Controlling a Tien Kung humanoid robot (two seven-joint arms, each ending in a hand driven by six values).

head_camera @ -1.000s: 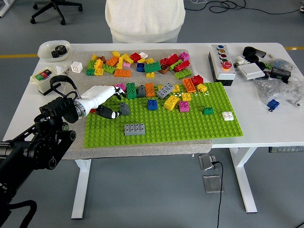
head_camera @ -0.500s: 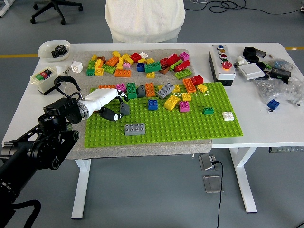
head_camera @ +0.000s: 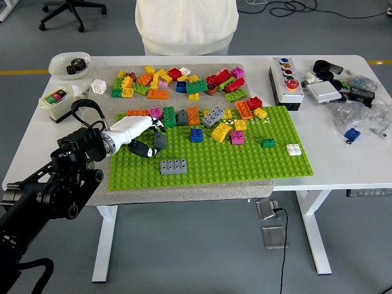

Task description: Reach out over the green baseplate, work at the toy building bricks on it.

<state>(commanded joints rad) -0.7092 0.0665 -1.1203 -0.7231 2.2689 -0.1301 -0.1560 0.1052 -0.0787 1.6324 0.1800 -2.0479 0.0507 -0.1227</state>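
since the earlier frame, the left robot hand (head_camera: 144, 136) is seen shifted slightly further in over the green baseplate (head_camera: 245, 160) on the white surface (head_camera: 343, 160). its fingers are curled around a small dark grey brick (head_camera: 160, 140) at the baseplate's left end. other bricks are clustered along the far edge. a grey flat brick (head_camera: 174, 166) is set nearby.

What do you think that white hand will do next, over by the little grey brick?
Probably keep its fingers open beside the small grey brick for now. The left hand is already over the green baseplate, with curled fingers right against that brick, though no firm grasp shows yet.
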